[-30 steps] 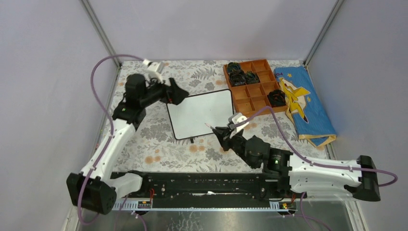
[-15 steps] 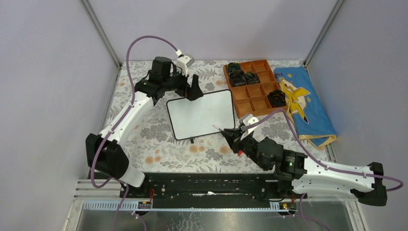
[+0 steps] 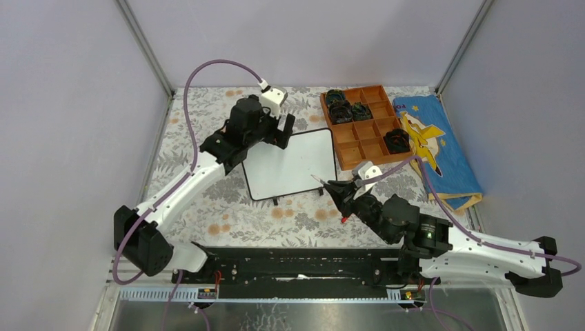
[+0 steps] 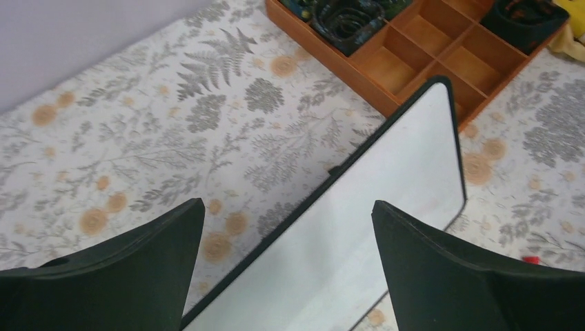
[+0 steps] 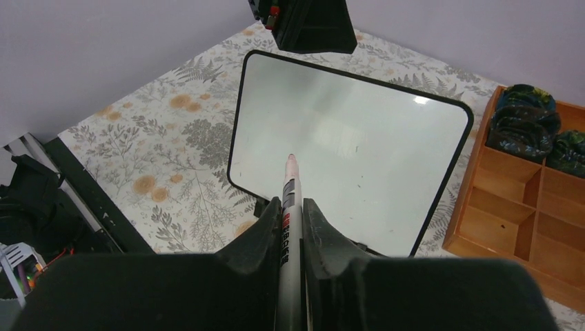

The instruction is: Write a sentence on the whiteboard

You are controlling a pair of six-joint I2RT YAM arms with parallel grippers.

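Whiteboard (image 3: 290, 165): lies flat just left of the brown compartment tray (image 3: 330, 129). Its face is blank, with no stroke of the sentence visible.
Marker (image 5: 290, 185): uncapped, tip over the board's near edge at the end nearer the tray. Whether it touches the surface cannot be told.
Right gripper (image 5: 292, 207): jaws clamped on the marker.
Left gripper (image 4: 288, 205): jaws wide apart and empty, above the board's far edge at the end away from the tray.
Status, by judgement: marker in hand, writing not begun, all words remain.

Plain lilac walls (image 3: 303, 41) and metal corner posts (image 3: 143, 47) enclose a floral tablecloth (image 3: 296, 217).
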